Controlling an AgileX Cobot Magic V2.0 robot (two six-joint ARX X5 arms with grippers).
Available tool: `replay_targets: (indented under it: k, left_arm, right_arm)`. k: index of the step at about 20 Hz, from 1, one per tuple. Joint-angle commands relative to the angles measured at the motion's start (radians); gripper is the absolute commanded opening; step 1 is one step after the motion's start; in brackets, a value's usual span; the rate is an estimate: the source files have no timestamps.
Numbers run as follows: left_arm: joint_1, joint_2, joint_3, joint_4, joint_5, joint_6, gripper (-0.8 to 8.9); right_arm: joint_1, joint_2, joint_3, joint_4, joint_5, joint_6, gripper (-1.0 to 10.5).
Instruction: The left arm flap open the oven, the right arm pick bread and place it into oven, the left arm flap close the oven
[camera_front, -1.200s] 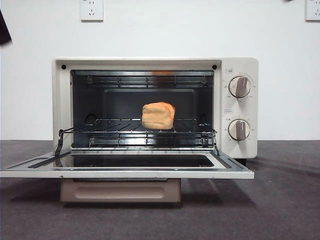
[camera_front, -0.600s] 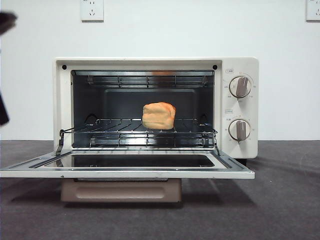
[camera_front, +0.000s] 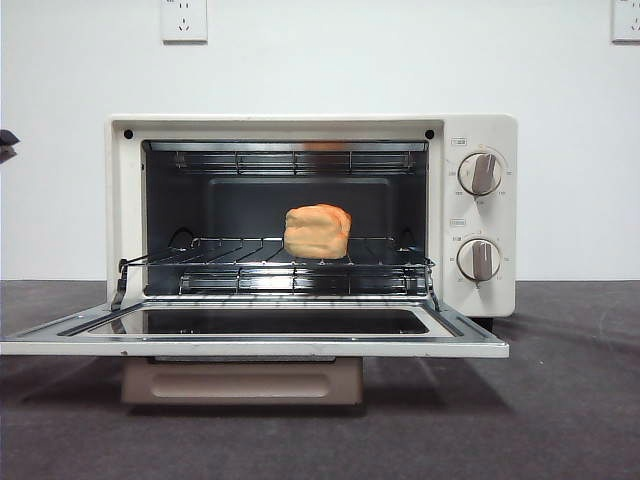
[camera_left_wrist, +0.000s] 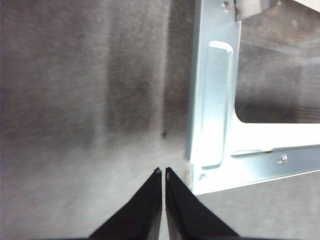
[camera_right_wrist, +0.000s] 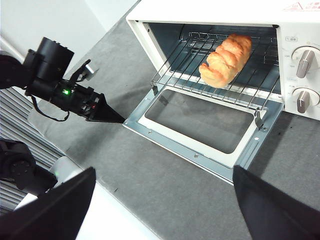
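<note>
With the bread (camera_front: 317, 231) sitting on the oven (camera_front: 480, 128) rack, the left gripper (camera_left_wrist: 163, 172), jaws clenched, is nearing the door (camera_left_wrist: 212, 100) corner to flip it shut, while the right gripper (camera_right_wrist: 160, 192) is waiting, spread wide.

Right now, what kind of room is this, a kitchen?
Probably a robot test bench, not a kitchen: a cream-white toaster oven sits alone on a dark grey table, before a bare white wall, with a black left gripper nearby.

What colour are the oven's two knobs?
Beige, on the oven's cream-white panel: upper knob, lower knob. Clearest in the front view.
</note>
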Motion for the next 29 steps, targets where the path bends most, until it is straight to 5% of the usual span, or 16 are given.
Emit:
replay_targets:
  k: [1, 29]
  left_arm:
    - [0.000, 0.049, 0.002, 0.020, 0.042, -0.009, 0.14]
    - [0.005, 0.148, 0.002, 0.105, 0.295, -0.048, 0.15]
  right_arm:
    - [0.007, 0.003, 0.017, 0.010, 0.003, 0.009, 4.3]
    - [0.007, 0.003, 0.017, 0.034, 0.004, 0.009, 4.3]
